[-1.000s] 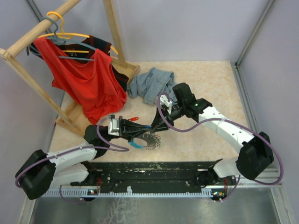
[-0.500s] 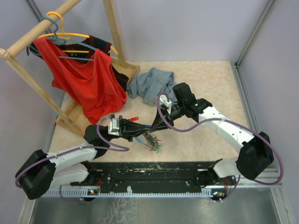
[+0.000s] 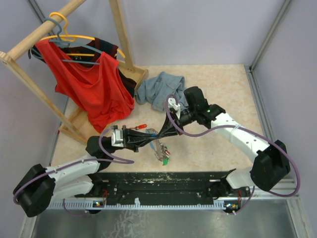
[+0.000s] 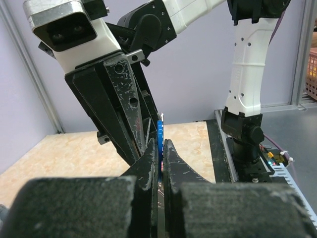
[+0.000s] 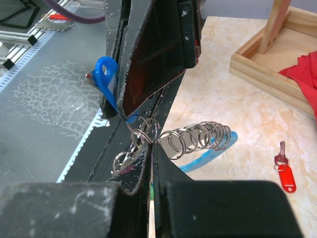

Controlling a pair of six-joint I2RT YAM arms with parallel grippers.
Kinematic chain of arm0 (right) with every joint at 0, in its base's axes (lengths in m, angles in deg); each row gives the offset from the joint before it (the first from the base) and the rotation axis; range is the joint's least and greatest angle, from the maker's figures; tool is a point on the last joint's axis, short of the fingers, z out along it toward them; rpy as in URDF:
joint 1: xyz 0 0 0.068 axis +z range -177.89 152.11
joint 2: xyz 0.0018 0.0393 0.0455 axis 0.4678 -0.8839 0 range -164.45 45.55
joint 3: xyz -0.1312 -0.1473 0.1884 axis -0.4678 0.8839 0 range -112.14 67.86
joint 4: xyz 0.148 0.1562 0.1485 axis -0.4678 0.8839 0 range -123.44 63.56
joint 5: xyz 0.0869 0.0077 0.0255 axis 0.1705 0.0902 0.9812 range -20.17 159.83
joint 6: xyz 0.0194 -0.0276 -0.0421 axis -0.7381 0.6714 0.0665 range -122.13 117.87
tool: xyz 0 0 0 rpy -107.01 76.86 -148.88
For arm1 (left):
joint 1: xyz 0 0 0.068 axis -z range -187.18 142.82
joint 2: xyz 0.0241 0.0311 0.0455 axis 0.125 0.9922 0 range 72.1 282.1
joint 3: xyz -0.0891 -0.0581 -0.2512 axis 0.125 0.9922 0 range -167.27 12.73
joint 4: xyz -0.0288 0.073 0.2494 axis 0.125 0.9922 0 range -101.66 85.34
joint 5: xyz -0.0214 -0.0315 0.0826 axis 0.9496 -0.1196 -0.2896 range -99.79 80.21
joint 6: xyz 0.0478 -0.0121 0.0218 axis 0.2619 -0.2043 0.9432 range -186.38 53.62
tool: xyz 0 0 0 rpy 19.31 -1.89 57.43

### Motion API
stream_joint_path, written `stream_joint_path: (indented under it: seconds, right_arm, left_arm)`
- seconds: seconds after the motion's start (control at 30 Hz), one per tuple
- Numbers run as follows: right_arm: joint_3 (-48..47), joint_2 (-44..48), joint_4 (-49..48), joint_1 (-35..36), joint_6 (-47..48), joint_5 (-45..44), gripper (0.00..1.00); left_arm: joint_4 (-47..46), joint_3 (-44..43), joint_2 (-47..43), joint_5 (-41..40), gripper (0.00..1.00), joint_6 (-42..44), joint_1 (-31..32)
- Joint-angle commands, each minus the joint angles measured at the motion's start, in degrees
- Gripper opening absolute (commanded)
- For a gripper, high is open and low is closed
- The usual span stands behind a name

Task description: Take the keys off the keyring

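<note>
Beige tabletop [image 3: 218, 89] lies beneath the work. Keyring [image 5: 208, 151], a light-blue loop strung with silvery rings, hangs between both arms, keys [image 3: 162, 151] dangling. Right gripper [image 5: 151, 148] is pinched shut on one ring; left gripper [image 4: 161, 147] clamps the blue-headed key [image 5: 106, 74], evidently to pull them apart. One red key [image 5: 285, 174] lies loose.

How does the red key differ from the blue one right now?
The red key lies flat on the table, untouched; the blue key is raised off it, pinched in the left hand. Red is away from the keyring; blue sits by its chain. Both have coloured plastic heads.
</note>
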Motion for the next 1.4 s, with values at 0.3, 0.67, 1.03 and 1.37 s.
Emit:
stream_joint_path:
  seconds: [0.3,0.67,1.03,1.37]
  right_arm:
    - [-0.17,1.60,-5.69,-0.82,-5.05,-3.70,0.00]
    - [-0.09,1.09,-2.28,-0.09,0.34,-1.76,0.00]
    - [-0.29,0.81,-0.56,0.02,2.54,2.46,0.03]
    - [-0.19,0.63,-1.65,0.13,0.96,4.95,0.14]
  left_arm:
    - [-3.48,5.73,-4.90,-1.52,0.00,1.54,-0.24]
    - [3.26,1.77,-6.27,-5.37,0.00,3.69,-0.26]
    - [9.90,-3.04,-5.99,-3.64,0.00,5.10,-0.27]
    - [10.50,-5.50,-3.33,0.32,0.00,3.94,-0.25]
